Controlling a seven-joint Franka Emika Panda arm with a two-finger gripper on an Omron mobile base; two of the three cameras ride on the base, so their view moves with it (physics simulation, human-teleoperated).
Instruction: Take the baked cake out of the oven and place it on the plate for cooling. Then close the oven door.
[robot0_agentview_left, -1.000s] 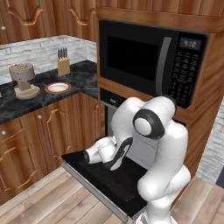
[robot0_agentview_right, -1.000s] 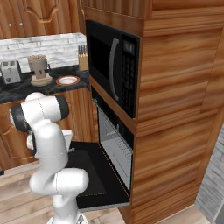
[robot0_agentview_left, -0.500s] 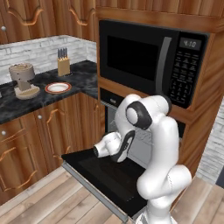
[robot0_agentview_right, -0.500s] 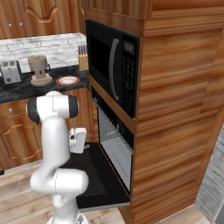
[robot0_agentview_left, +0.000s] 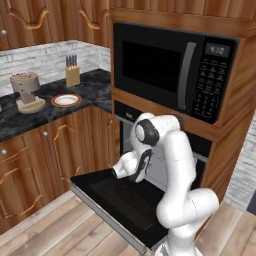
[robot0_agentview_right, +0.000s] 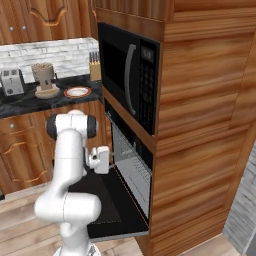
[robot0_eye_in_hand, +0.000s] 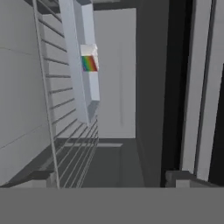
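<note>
In the left base view, the oven door (robot0_agentview_left: 125, 200) is seen dropped fully open and lying flat, so that the cavity of the oven (robot0_agentview_left: 165, 160) can be reached. The arm is folded forward over the door, with the end effector (robot0_agentview_left: 120, 171) held low, level with the opening. The plate (robot0_agentview_left: 66, 100) is set on the dark surface (robot0_agentview_left: 30, 117) well to the left, beside a knife block (robot0_agentview_left: 73, 75) and a grinder-like appliance (robot0_agentview_left: 27, 92); nothing can be made out on the plate, which fits the cake being not yet moved.

In the right base view, the end effector (robot0_agentview_right: 100, 159) is seen turned toward the oven mouth, just before the wire rack (robot0_agentview_right: 131, 170). Against the earlier pictures, the arm has been swung round from the door's outer side and brought in toward the cavity, while the base and the rest of the scene are unchanged.

In the hand view (rolled on its side), the rack wires (robot0_eye_in_hand: 65, 100) and a pale tray-like slab (robot0_eye_in_hand: 83, 61) are seen inside the grey cavity, with a small multicoloured piece on the slab, judged to be the baked cake (robot0_eye_in_hand: 89, 63). The fingertips (robot0_eye_in_hand: 41, 177) are seen spread wide apart at the bottom, with nothing between them. The cake lies well ahead, so the approach is judged still in hand.
</note>
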